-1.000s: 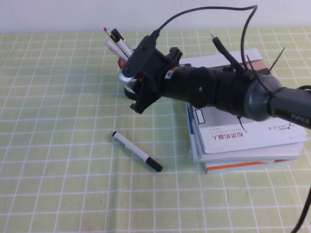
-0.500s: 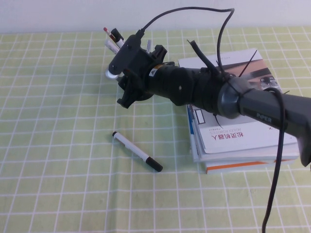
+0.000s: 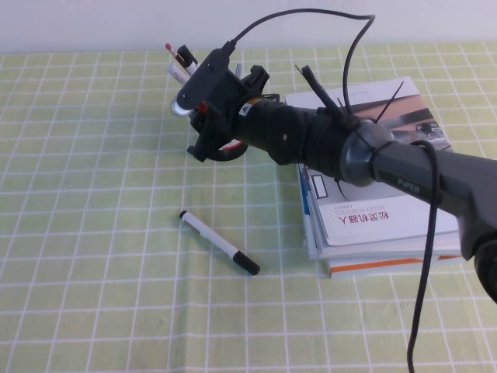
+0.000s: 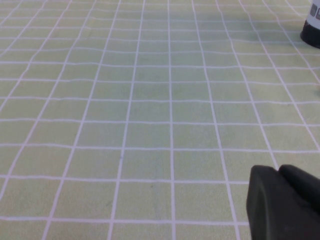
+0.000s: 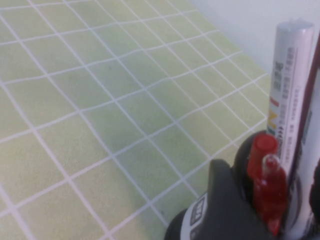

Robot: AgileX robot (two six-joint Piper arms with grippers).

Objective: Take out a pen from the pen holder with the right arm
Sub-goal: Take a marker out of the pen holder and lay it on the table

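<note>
The pen holder [image 3: 227, 149] stands at the back of the table, almost wholly hidden behind my right gripper [image 3: 203, 124]. Several pens [image 3: 181, 61] stick out of it, leaning to the left. In the right wrist view a red pen [image 5: 266, 187] and a white marker [image 5: 291, 95] rise between the gripper's [image 5: 272, 202] fingers [image 5: 225, 200], which stand open on either side of them. A white pen with black ends [image 3: 220, 242] lies loose on the cloth in front. My left gripper [image 4: 286, 202] hangs low over bare cloth, away from all of this.
A stack of books [image 3: 388, 210] lies to the right of the holder, under my right arm. The green checked cloth [image 3: 93, 233] covers the table. A white and black object [image 4: 313, 26] shows at the edge of the left wrist view.
My right gripper has moved left and toward the back, up against the pens in the holder. The loose pen and the books have stayed put.
</note>
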